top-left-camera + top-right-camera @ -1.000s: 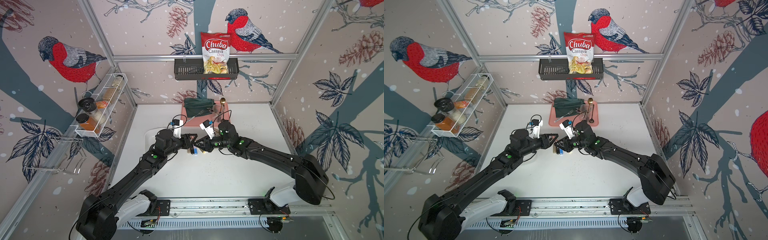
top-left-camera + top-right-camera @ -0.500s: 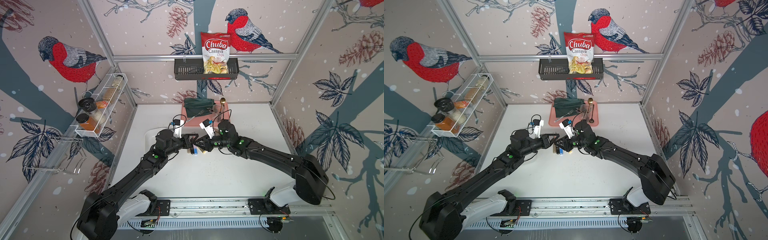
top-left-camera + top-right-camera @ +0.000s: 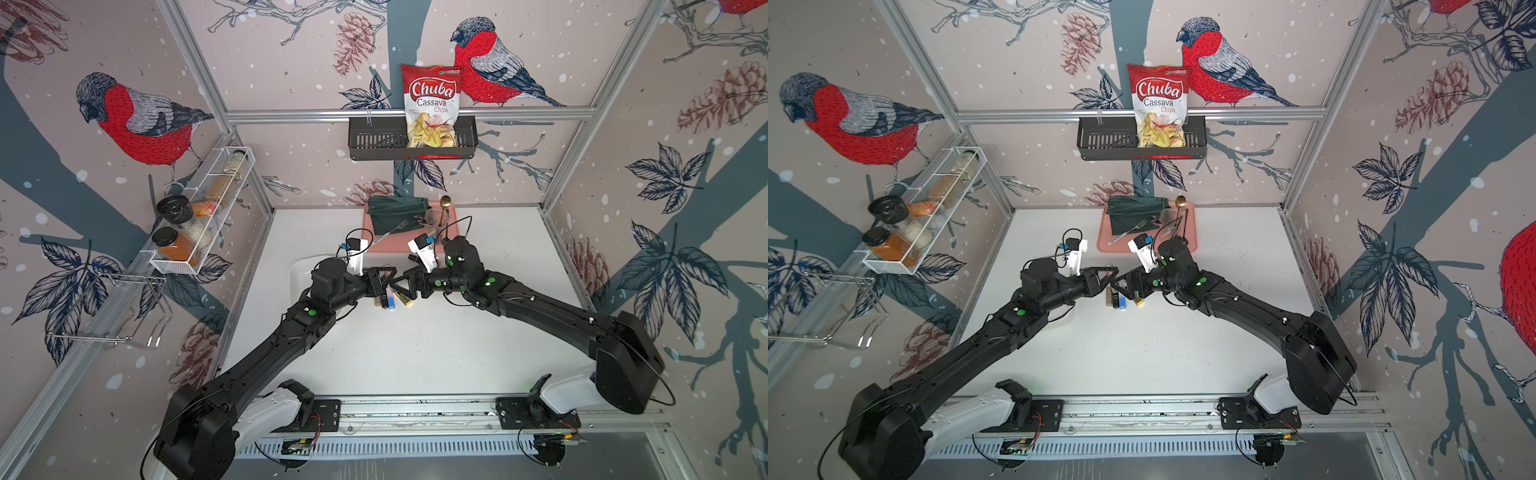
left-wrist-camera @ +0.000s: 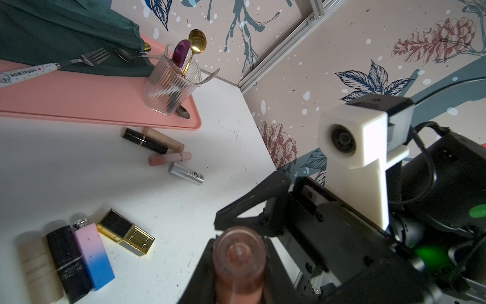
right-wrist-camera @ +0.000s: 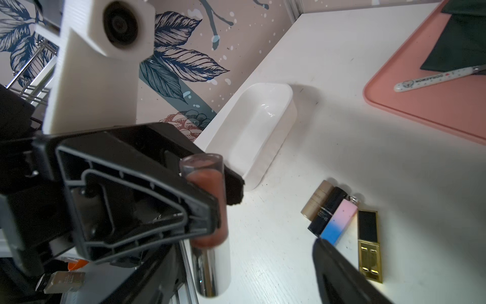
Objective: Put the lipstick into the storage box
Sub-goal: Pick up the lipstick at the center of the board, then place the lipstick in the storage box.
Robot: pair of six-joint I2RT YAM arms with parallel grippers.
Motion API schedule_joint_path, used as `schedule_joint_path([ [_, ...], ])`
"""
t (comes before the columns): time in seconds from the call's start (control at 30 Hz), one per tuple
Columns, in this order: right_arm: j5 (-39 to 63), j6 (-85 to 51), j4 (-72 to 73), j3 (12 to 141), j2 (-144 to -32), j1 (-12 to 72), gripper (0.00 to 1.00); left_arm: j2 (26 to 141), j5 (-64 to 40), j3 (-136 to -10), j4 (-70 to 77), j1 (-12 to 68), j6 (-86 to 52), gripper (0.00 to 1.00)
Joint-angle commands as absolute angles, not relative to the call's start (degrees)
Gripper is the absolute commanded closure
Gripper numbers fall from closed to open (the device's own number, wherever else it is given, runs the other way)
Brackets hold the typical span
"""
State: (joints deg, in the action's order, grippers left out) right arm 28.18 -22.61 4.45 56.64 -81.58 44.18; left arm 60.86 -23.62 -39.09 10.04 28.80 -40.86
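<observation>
the left gripper (image 5: 223, 208) was clamped shut on the lipstick (image 5: 207, 181), pinching the clear, red-brown body crosswise with the silver cap sticking out past the fingers. that grip probably left the tube free to be lowered lengthwise. the right gripper (image 3: 401, 284) stood just right of it with its fingers spread wide and nothing between them, so the tube hung from the left arm alone, above the middle of the table (image 3: 415, 353). this looked like a handover. the likely reason was that the box (image 5: 288, 94) lay at the left of the table, close under the left arm and well apart from the right one. the box was empty, so the lipstick was not yet in it. four other lipsticks (image 5: 342, 223) lay side by side just near of the grippers, and a few more lay far, beside the tray (image 5: 420, 105), none of them touched. compared with a second earlier, the grippers met at the same spot, but the right arm had drawn back a little to the right. those views were too small to show which gripper held the tube then.
</observation>
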Motion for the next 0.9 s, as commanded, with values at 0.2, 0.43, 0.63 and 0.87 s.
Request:
schedule_joint_path([
  [0.2, 26.21, -26.44, 11.61, 45.84, -68.06, 34.08, 0.00, 62.05, -19.27, -45.75, -11.01, 17.55, -29.98, 0.95],
  [0.43, 26.37, -26.67, 11.89, 40.64, -65.23, 29.95, 0.00, 67.63, -10.77, -55.08, -26.73, 4.87, -18.63, 0.95],
  [0.63, 26.63, -28.08, 14.12, 38.93, -65.92, 30.79, 0.00, 70.10, -10.37, -51.75, -22.98, -2.02, -19.37, 0.98],
  [0.87, 25.34, -27.98, 14.63, 38.58, -66.97, 33.60, 0.00, 79.18, -9.78, -52.52, -22.55, -4.18, -18.10, 0.99],
])
